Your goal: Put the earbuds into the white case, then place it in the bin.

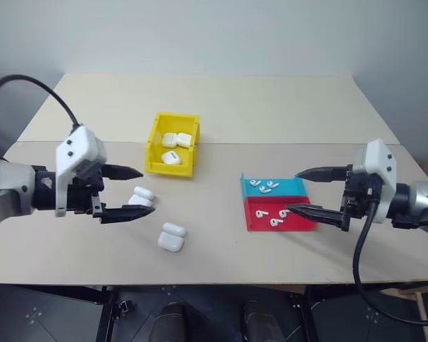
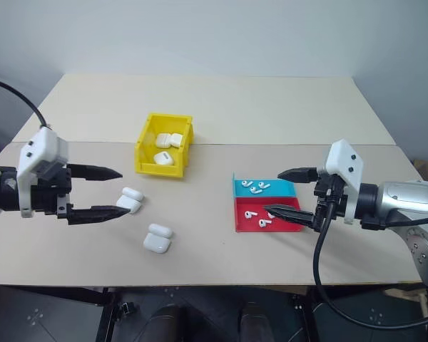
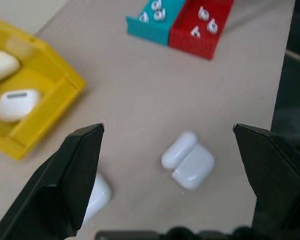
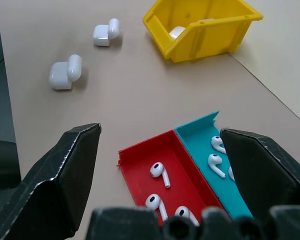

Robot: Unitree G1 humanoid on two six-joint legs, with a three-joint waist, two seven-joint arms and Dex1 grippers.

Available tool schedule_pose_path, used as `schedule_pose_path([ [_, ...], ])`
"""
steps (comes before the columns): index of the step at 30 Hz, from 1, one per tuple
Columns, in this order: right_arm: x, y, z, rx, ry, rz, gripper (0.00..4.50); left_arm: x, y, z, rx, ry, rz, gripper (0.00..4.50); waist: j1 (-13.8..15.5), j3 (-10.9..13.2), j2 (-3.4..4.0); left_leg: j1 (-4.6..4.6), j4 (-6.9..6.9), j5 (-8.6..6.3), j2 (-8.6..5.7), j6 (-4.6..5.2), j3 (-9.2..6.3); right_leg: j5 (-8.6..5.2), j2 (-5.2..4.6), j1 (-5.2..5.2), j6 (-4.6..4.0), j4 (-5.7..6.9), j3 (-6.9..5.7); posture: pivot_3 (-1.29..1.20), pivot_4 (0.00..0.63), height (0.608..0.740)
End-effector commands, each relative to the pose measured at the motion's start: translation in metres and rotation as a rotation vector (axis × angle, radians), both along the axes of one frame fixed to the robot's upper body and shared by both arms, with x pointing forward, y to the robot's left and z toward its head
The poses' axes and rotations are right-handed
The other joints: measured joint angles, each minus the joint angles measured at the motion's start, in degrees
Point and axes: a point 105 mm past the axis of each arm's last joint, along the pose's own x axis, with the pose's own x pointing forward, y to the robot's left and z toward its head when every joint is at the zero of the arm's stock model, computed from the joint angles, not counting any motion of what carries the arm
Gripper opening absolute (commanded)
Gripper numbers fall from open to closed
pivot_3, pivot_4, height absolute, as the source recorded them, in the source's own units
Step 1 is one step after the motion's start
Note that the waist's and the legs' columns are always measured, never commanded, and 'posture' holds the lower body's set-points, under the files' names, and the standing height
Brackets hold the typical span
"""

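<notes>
While both pincers are hanging released over the worktop (image 1: 221, 107), the left pincer (image 1: 132, 192) is hovering at middle left beside two white cases (image 1: 171, 237). Earbuds (image 1: 264, 187) are lying in the red-and-blue tray (image 1: 299, 224) at middle right by the right pincer (image 1: 303, 191), and the yellow bin (image 1: 157, 139) is sitting at centre, holding more cases.

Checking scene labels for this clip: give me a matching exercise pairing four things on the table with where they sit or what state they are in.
Things:
1. closed cases
2. open cases
3. earbuds
4. left end effector

Places or states:
A. lying in the red-and-blue tray
B. on the bare table, lids flipped up
C. inside the yellow bin
D. open and empty, beside one open case

Pairs: 1-C, 2-B, 3-A, 4-D
</notes>
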Motion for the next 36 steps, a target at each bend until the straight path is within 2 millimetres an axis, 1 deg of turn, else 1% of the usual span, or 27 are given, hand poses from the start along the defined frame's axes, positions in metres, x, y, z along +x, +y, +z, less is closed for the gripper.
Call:
schedule_pose_path([
  [1,-0.006,0.004,0.007,-0.021,-0.045,0.001,4.44,0.005,0.009,-0.005,0.07,0.131,0.129,4.5,0.07,0.0,0.0,0.01,0.01,0.0,-0.01,0.0,0.0,0.0,0.0,0.02,0.01,0.03,0.0,0.0,0.15,0.74],
  [5,-0.006,0.009,0.007,-0.009,-0.049,-0.001,4.44,0.025,0.024,-0.011,0.132,0.204,0.319,4.5,0.09,0.0,0.0,0.01,0.03,0.0,-0.01,0.0,-0.01,-0.01,0.01,0.01,0.01,0.05,0.01,0.0,0.15,0.74],
  [7,-0.006,0.009,0.007,-0.005,-0.048,-0.005,4.44,0.037,0.023,-0.008,0.141,0.206,0.394,4.5,0.12,-0.01,-0.01,-0.01,0.04,0.0,-0.02,0.0,-0.02,0.0,0.02,0.01,0.01,0.05,0.01,0.0,0.15,0.74],
  [9,-0.007,0.01,0.006,-0.011,-0.054,-0.008,4.44,0.043,0.02,-0.009,0.2,0.213,0.439,4.5,0.24,0.01,-0.11,-0.07,0.05,0.0,-0.03,0.0,-0.03,0.0,0.01,-0.01,0.01,0.02,0.0,0.0,0.15,0.74],
  [11,-0.007,0.012,0.005,-0.011,-0.056,-0.009,4.44,0.042,0.016,-0.012,0.227,0.259,0.443,4.5,0.34,0.01,-0.13,-0.12,0.05,0.0,-0.03,0.01,-0.06,0.0,0.0,-0.02,0.01,0.02,-0.01,0.0,0.15,0.74],
  [12,-0.007,0.013,0.004,-0.01,-0.057,-0.011,4.44,0.041,0.015,-0.016,0.272,0.278,0.438,4.5,0.32,0.02,-0.13,-0.12,0.05,-0.01,-0.03,0.02,-0.06,0.0,0.0,-0.03,0.01,0.03,-0.01,0.0,0.15,0.74],
  [15,-0.008,0.016,0.003,-0.008,-0.054,-0.013,4.44,0.044,0.019,-0.025,0.372,0.314,0.459,4.5,0.31,0.03,-0.15,-0.11,0.06,-0.01,-0.03,0.03,-0.04,0.0,0.0,-0.06,0.01,0.02,0.02,0.0,0.15,0.74],
  [16,-0.008,0.016,0.002,-0.007,-0.054,-0.012,4.44,0.048,0.021,-0.025,0.383,0.313,0.481,4.5,0.36,0.03,-0.15,-0.1,0.06,-0.01,-0.03,0.03,-0.05,-0.01,0.01,-0.06,0.01,0.03,0.01,0.0,0.15,0.74],
  [19,-0.009,0.016,0.002,-0.01,-0.05,-0.007,4.44,0.06,0.023,-0.025,0.39,0.333,0.531,4.5,0.63,0.03,-0.16,-0.06,0.09,-0.01,-0.03,0.03,-0.07,-0.01,0.02,-0.02,0.0,0.07,0.0,0.0,0.15,0.74],
  [21,-0.009,0.016,0.002,-0.011,-0.049,-0.004,4.44,0.067,0.023,-0.029,0.424,0.343,0.556,4.5,0.79,0.02,-0.16,-0.07,0.11,-0.01,-0.03,0.03,-0.06,-0.01,0.01,-0.02,0.0,0.07,0.0,0.0,0.15,0.74],
  [23,-0.008,0.016,0.004,-0.012,-0.049,0.003,4.44,0.074,0.019,-0.034,0.439,0.362,0.567,4.5,1.08,0.02,-0.16,-0.09,0.12,-0.01,-0.04,0.03,-0.06,-0.01,-0.01,-0.02,0.0,0.05,0.0,0.0,0.15,0.74],
  [30,-0.01,0.013,0.007,-0.026,-0.049,0.017,4.44,0.088,0.013,-0.051,0.473,0.39,0.616,4.5,1.19,0.03,-0.18,-0.14,0.14,-0.01,-0.04,0.03,-0.07,-0.01,-0.01,-0.05,0.0,0.05,0.0,0.0,0.15,0.74],
  [33,-0.01,0.013,0.01,-0.03,-0.051,0.023,4.44,0.095,0.014,-0.056,0.473,0.405,0.665,4.5,1.24,0.03,-0.18,-0.11,0.13,-0.01,-0.05,0.03,-0.07,-0.01,-0.01,-0.03,0.0,0.06,0.0,0.0,0.15,0.74],
  [36,-0.008,0.013,0.012,-0.029,-0.053,0.023,4.44,0.101,0.009,-0.059,0.478,0.407,0.68,4.5,1.25,0.03,-0.18,-0.11,0.15,-0.01,-0.05,0.03,-0.07,-0.01,-0.01,-0.02,0.0,0.07,-0.01,0.0,0.15,0.74],
])
